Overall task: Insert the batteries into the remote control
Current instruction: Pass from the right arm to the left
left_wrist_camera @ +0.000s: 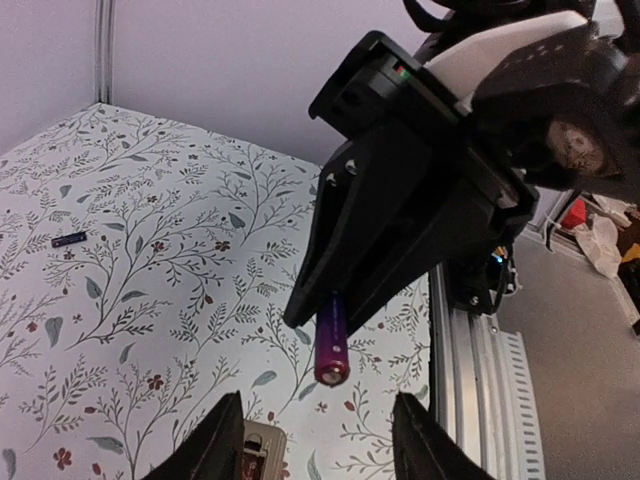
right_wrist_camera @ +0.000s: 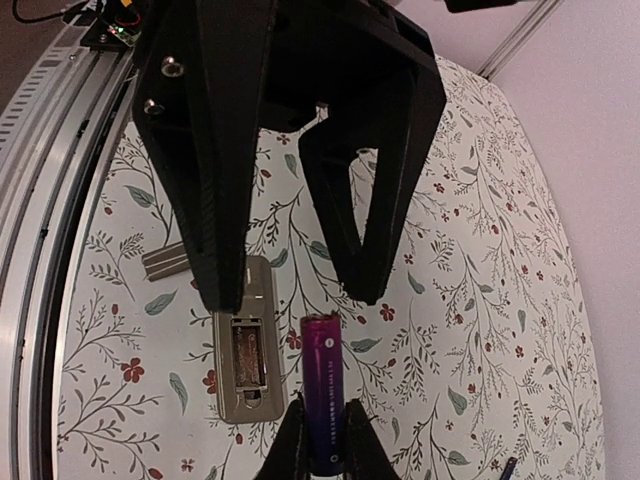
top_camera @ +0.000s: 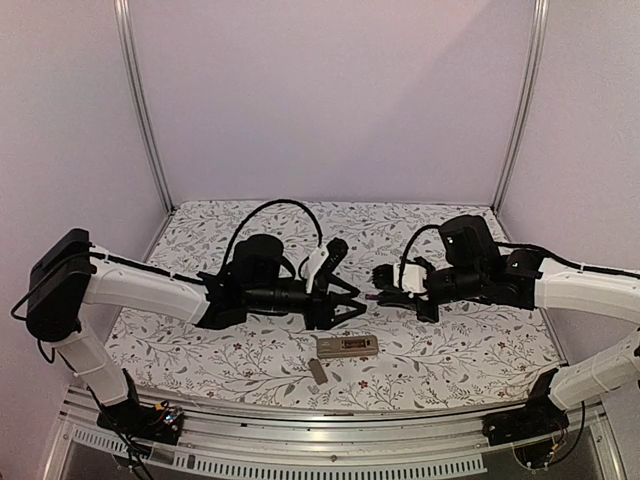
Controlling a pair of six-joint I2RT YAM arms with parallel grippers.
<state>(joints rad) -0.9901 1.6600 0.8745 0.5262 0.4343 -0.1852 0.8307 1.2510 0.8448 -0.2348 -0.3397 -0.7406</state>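
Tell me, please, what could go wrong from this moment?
The right gripper pinches the battery only at one end, in the air, so it may slip and roll away. The open left gripper is very near it; the two could collide. The remote lies loose on the table and may shift under pressure.

The battery (right_wrist_camera: 322, 395) has a smooth, glossy purple sleeve, the remote control (right_wrist_camera: 245, 340) is matt tan-grey plastic, the left gripper (right_wrist_camera: 292, 298) is matt black plastic, the table cover (top_camera: 200, 340) is a matt printed sheet, and the rail (top_camera: 330, 440) at 6 o'clock is brushed metal.
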